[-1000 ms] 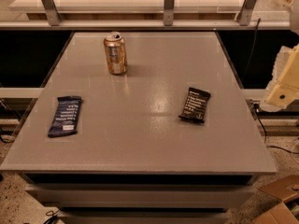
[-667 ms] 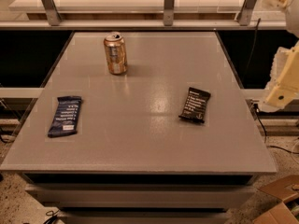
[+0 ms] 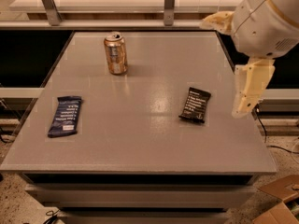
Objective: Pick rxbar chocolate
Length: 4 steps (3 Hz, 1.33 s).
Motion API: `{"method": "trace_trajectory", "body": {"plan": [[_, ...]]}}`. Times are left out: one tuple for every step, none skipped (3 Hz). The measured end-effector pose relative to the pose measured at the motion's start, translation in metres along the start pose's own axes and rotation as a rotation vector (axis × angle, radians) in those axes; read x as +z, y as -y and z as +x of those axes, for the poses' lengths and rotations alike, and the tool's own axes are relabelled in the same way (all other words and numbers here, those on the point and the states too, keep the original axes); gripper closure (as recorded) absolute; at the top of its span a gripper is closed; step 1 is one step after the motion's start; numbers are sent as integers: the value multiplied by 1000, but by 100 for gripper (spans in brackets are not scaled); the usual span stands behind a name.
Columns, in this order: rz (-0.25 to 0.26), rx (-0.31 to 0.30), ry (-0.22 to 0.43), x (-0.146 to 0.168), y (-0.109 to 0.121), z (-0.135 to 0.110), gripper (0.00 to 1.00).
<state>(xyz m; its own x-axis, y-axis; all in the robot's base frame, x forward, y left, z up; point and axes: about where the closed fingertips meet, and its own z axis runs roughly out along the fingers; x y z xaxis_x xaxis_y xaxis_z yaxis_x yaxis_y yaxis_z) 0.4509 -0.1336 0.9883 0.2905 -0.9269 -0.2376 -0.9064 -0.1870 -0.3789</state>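
Observation:
The rxbar chocolate [image 3: 195,104] is a small black-wrapped bar with white text, lying flat on the right half of the grey table [image 3: 140,139]. My gripper [image 3: 220,69] hangs at the table's right edge, above and to the right of the bar, not touching it. Its two cream fingers are spread wide apart: one finger [image 3: 217,21] points left over the table's far right corner, the other [image 3: 250,90] points down beside the bar. The gripper is open and empty.
A gold can [image 3: 115,53] stands upright at the back, left of centre. A longer dark blue-wrapped bar [image 3: 65,115] lies near the left edge. A rail with metal posts [image 3: 169,3] runs behind the table. Cardboard [image 3: 280,204] lies on the floor at lower right.
My arm and gripper have moved in from the right edge of the view toward the table, now over its right side. The bars and can have not moved.

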Motion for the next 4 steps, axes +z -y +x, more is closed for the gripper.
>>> {"method": "trace_trajectory", "body": {"plan": [[-42, -174, -18, 46, 9, -2, 0], [-58, -263, -25, 93, 19, 11, 0], [-54, -269, -24, 96, 21, 12, 0], [-49, -285, -21, 97, 23, 16, 0]]}}
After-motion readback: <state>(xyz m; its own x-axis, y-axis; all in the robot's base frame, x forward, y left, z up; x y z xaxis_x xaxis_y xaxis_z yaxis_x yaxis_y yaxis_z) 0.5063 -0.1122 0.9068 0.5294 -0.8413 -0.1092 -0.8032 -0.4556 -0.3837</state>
